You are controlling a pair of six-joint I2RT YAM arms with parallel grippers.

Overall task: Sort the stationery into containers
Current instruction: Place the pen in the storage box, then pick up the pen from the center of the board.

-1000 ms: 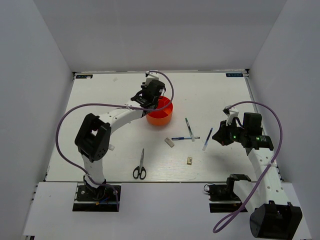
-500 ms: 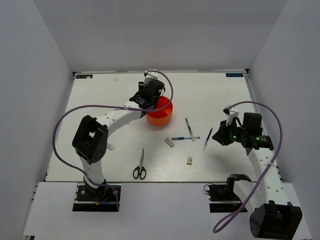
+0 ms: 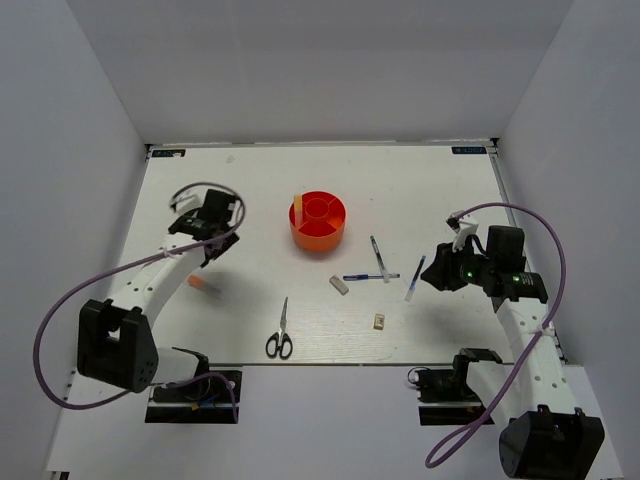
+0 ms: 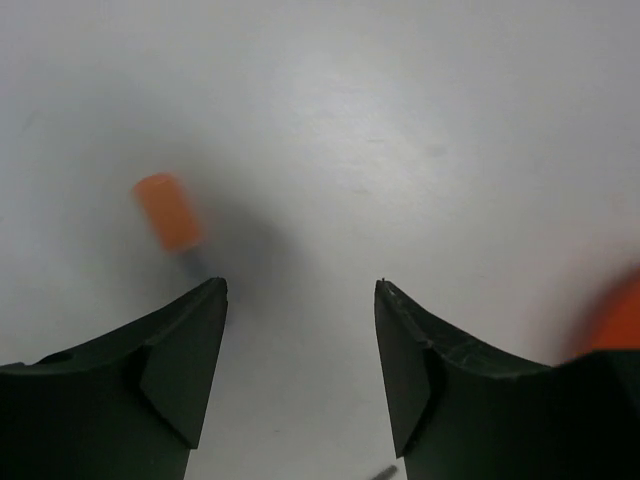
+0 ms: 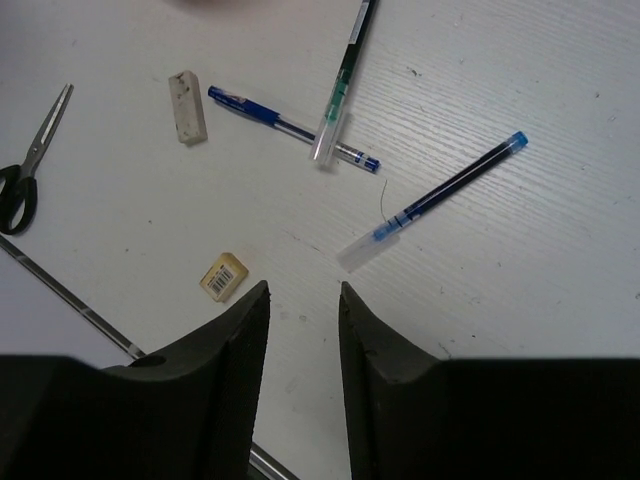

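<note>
We see bright, even light from above on the flat white table (image 3: pixel 250 300), with only soft shadows under the arms. The left wrist view is smeared: the small orange cylinder (image 4: pixel 168 211) blurs beside a grey shadow. The right wrist view is sharp around the thin blue-capped pen (image 5: pixel 432 202).

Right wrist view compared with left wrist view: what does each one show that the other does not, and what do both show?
Only the right wrist: scissors, an eraser, a blue pen, a green pen across it, a dark pen, a beige cube. Only the left wrist: a small orange piece, blurred, and an orange blur at the right edge. Both: the white table, and an open tool: right tool, left tool.
</note>
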